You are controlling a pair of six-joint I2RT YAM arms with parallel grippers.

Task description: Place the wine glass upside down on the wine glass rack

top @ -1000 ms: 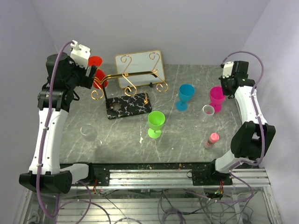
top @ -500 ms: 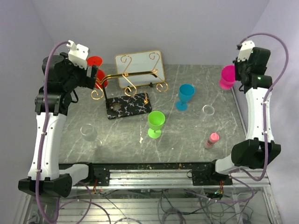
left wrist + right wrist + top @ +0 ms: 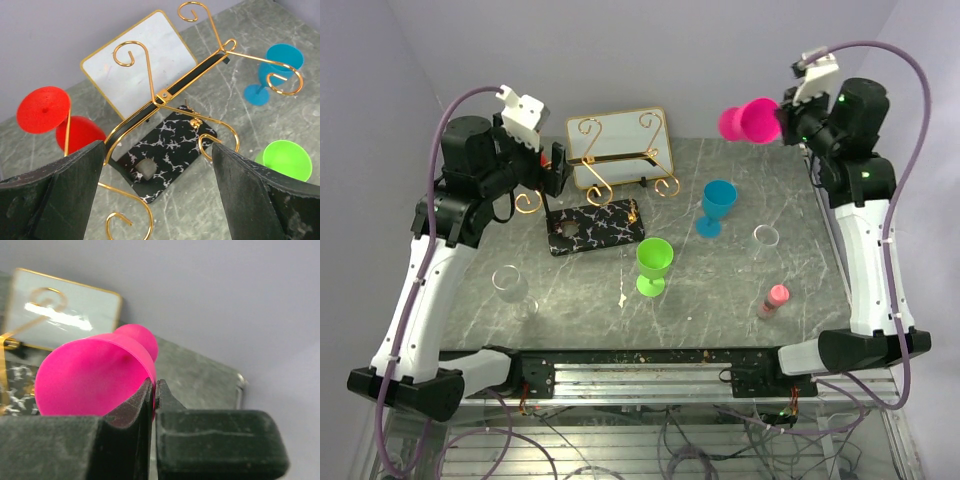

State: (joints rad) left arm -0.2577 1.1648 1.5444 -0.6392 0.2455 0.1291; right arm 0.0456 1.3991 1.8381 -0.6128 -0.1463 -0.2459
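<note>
Walls (image 3: pixel 640 50): plain pale lilac, on three sides
Table (image 3: pixel 720 290): grey marbled stone top
Near edge: metal rail (image 3: pixel 650 372)
Light: even, soft

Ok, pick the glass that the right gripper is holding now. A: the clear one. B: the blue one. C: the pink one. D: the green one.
C: the right gripper is pinched shut on the wall of the pink glass, which hangs tipped on its side in the air above the table's far right corner.
</note>
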